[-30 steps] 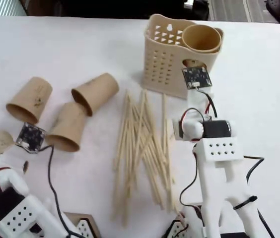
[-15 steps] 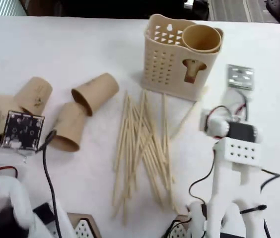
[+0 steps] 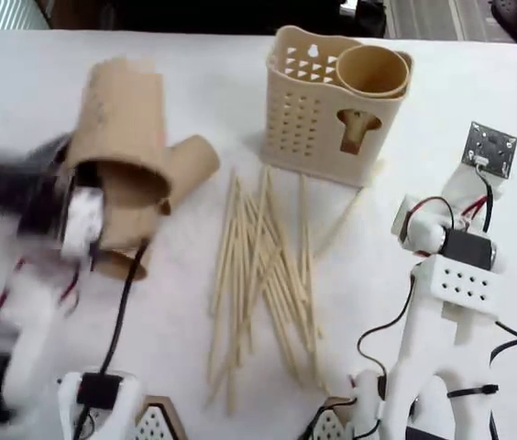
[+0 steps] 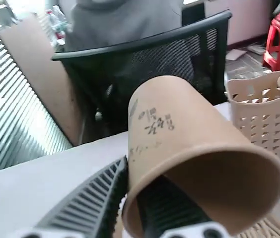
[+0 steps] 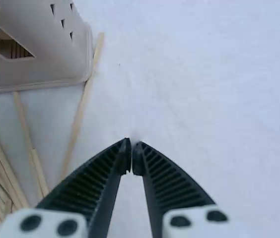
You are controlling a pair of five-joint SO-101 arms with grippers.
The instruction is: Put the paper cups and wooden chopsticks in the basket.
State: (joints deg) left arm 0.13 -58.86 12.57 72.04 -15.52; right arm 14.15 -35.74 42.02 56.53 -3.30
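My left gripper point(image 4: 130, 191) is shut on the rim of a brown paper cup point(image 4: 194, 148), one finger inside and one outside. From above, that paper cup point(image 3: 119, 124) hangs raised over the table's left side. Partly behind it lie a second cup point(image 3: 190, 163) and a third cup point(image 3: 121, 257) on their sides. The beige basket point(image 3: 309, 115) stands at the back with a cup point(image 3: 371, 71) inside. Wooden chopsticks point(image 3: 263, 261) lie scattered in the middle. My right gripper point(image 5: 131, 145) is shut and empty over bare table, beside a single chopstick point(image 5: 80, 116) at the basket's corner point(image 5: 45, 59).
The right arm point(image 3: 451, 275) stands at the table's right side. A black chair point(image 4: 145, 54) sits beyond the far table edge. Wooden arm bases point(image 3: 153, 422) sit at the front edge. White table point(image 3: 478, 82) lies open right of the basket.
My left gripper has lifted a paper cup off the table's left side and swung it up and rightward. The right arm has drawn back from the basket to the right.
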